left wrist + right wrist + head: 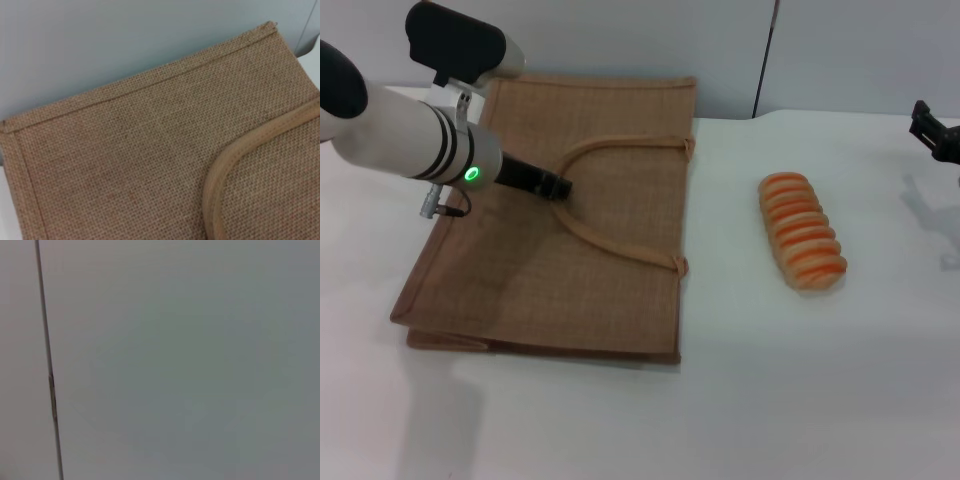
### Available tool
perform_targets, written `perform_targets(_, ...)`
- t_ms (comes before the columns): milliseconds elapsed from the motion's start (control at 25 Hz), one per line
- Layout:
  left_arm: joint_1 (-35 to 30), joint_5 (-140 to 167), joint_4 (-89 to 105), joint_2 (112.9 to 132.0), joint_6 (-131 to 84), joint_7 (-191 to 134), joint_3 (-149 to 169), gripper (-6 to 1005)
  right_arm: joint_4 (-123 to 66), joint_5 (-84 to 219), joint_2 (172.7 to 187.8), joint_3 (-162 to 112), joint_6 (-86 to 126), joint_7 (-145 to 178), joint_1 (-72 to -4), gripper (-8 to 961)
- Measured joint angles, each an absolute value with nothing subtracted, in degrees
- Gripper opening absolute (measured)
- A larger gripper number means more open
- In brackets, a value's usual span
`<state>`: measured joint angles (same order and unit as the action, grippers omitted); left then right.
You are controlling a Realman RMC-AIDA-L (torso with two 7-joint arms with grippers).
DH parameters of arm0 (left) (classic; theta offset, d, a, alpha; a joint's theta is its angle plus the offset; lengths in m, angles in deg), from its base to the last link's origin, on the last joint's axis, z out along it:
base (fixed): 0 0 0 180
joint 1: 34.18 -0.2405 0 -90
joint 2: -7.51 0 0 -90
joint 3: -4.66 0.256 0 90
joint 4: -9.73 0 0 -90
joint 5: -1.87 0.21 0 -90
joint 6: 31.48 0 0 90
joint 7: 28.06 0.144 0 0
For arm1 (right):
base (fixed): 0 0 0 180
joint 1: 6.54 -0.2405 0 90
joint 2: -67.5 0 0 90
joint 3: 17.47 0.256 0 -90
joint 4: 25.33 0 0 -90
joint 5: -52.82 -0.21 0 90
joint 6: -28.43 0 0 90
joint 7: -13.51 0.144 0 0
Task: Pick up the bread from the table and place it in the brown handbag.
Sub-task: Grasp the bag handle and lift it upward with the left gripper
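The brown handbag (pixel 610 290) lies flat on the white table (pixel 800 390), left of centre, with its loop handles (pixel 620 250) resting on top. The bread (pixel 802 232), pale tan with orange ridges, lies on the table to the right of the bag, apart from it. My left gripper (pixel 556 186) is low over the bag, its tip at the curve of the upper handle. The left wrist view shows the bag's weave (pixel 125 150) and a handle strap (pixel 220 170). My right gripper (pixel 938 132) hangs at the far right edge, well away from the bread.
A grey wall (pixel 820 50) with a vertical seam stands behind the table. The right wrist view shows only that wall (pixel 175 365) and a seam (pixel 47 360). Bare tabletop lies in front of the bag and around the bread.
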<state>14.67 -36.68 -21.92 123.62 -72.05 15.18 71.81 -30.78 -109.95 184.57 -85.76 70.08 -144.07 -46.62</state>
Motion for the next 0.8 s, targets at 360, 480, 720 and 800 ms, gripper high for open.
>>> perform_targets(360,14.9,-36.6,-21.6,123.69,-70.5,14.9,71.9,368,-30.8,-110.0,184.57,-85.8,70.1,-144.0,-46.7,850)
perform_targets(480,15.1,-36.6,-21.6,123.7,-70.5,14.7,71.9,301,-30.8,-110.0,184.57,-85.8,70.1,-144.0,-46.7,850)
perform_targets(720,15.1,-36.5,-22.6,123.65,-70.9,14.4,71.9,174,-30.7,-110.0,184.57,-85.9,70.1,-144.0,-46.7,850)
perform_targets(800,15.1,-36.5,-24.2,123.64,-72.4,14.4,72.0,152,-30.5,-110.0,184.57,-86.5,70.1,-144.0,-46.7,850)
